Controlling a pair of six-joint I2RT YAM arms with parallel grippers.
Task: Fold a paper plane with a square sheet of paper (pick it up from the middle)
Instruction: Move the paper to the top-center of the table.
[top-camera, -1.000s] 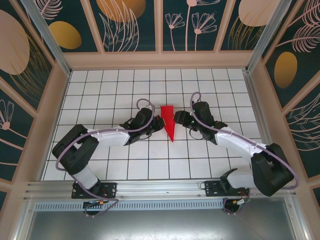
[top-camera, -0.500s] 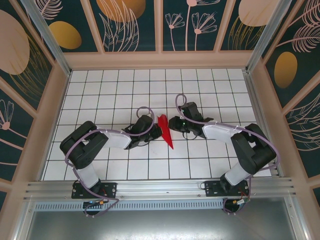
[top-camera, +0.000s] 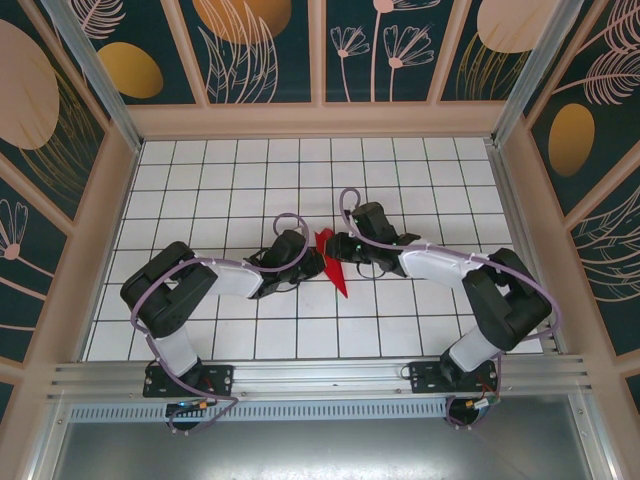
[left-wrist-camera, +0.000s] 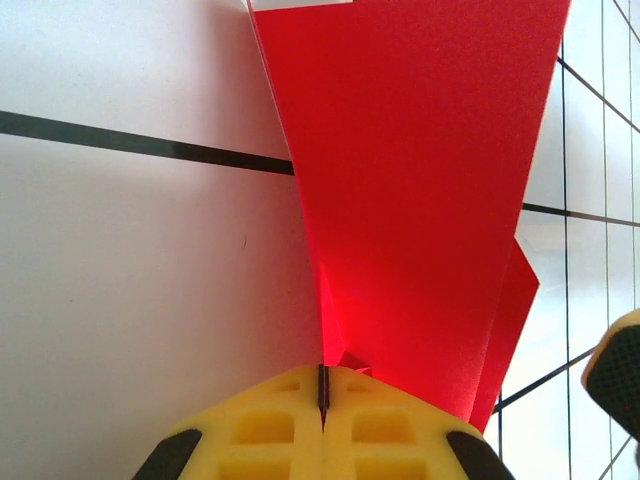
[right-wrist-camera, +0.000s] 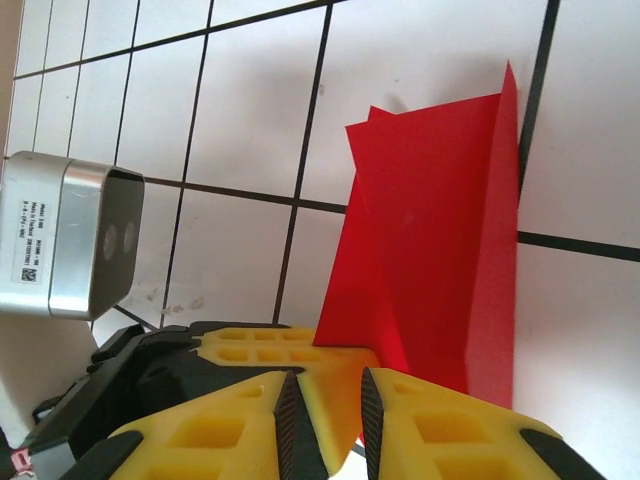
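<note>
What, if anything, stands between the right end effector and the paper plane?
Nothing visible does. The right end effector, jaws slightly apart, is right at the paper plane; the left end effector, shut on that plane's edge, sits close beside it.

From my remote station: the white bench (top-camera: 200, 190), ruled in dark grid lines, red paper plane (top-camera: 334, 266) near its middle; contact with the tiles unclear.
</note>
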